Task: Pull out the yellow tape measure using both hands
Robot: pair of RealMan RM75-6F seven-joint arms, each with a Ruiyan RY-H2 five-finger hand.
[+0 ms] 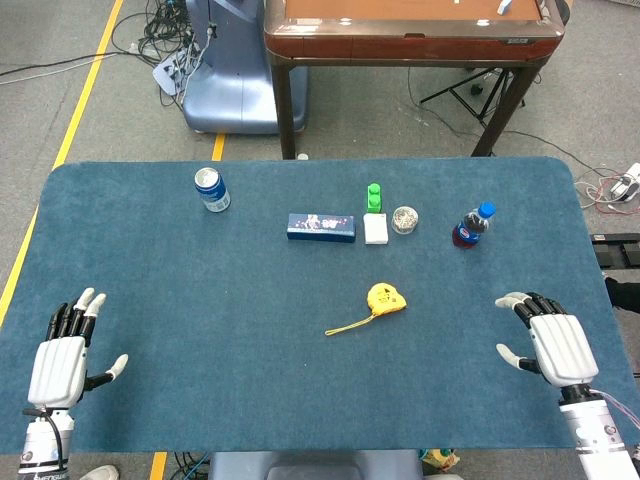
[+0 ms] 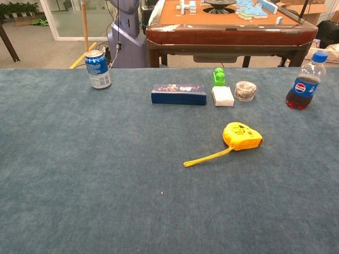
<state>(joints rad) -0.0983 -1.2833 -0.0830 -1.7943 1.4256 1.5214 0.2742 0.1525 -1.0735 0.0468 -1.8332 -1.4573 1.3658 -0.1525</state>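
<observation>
The yellow tape measure (image 1: 386, 298) (image 2: 242, 135) lies on the blue table, right of centre, with a short yellow strap (image 1: 348, 325) (image 2: 207, 156) trailing toward the near left. My left hand (image 1: 66, 356) hovers over the near left corner, fingers spread, holding nothing. My right hand (image 1: 552, 340) hovers over the near right edge, also spread and empty. Both hands are far from the tape measure. Neither hand shows in the chest view.
Along the far side stand a blue can (image 1: 211, 189) (image 2: 98, 69), a dark blue box (image 1: 321, 227) (image 2: 178, 94), a green block (image 1: 374, 197), a white block (image 1: 376, 229), a small round container (image 1: 405, 219) and a cola bottle (image 1: 471, 225) (image 2: 305, 81). A wooden table (image 1: 400, 40) stands behind.
</observation>
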